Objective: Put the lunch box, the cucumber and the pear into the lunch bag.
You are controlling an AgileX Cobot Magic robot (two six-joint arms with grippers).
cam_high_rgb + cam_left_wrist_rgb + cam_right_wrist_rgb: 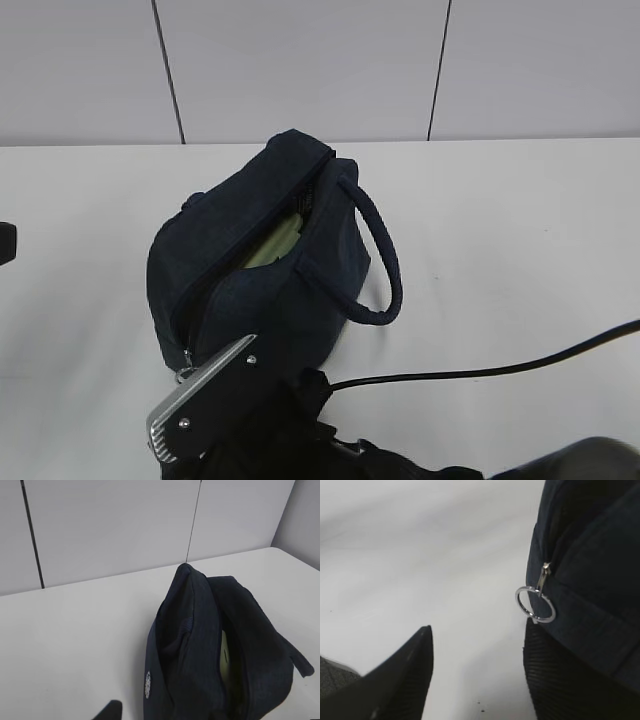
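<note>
Lunch bag (270, 260), navy fabric, lying on white table (520, 250); zipper partly open.
Pale green lunch box (272, 245) visible inside opening; ring pull (535, 605) hangs free at near end; right gripper (477, 672) jaws spread, holding nothing; left gripper half open, empty.

A lab-like test bench: bare white table (520, 250), grey panelled wall (300, 60)

Matt navy cloth lunch bag (260, 270) (shiny metal ring pull (535, 604))
</note>
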